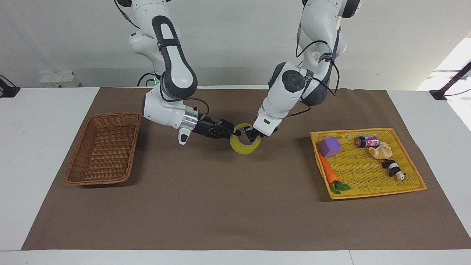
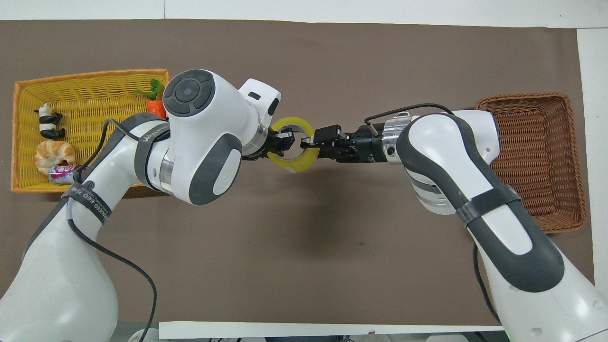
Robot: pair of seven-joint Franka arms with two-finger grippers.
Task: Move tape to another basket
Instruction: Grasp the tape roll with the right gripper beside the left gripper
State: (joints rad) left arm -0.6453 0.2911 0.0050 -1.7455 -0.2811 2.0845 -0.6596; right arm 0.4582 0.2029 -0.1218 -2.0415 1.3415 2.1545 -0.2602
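You are mid-handover, with the tape [image 1: 245, 144] held in the air over the brown mat [image 1: 235, 206], between the basket [image 1: 103, 148] and the yellow tray [image 1: 368, 162], much nearer the middle than either. The left gripper [image 1: 251, 134] is clamped on the tape's wall at the side toward the tray, 1 finger inside the ring. The right gripper [image 1: 231, 131] is closing its 2 fingers onto the wall at the side toward the basket. Judging from this, keep the left gripper tight until the right one's hold is firm, then let go cleanly and draw it back toward the tray before you carry anything. The roll is thin-walled and likely smooth, so pinch squarely across the wall, not at its edge.
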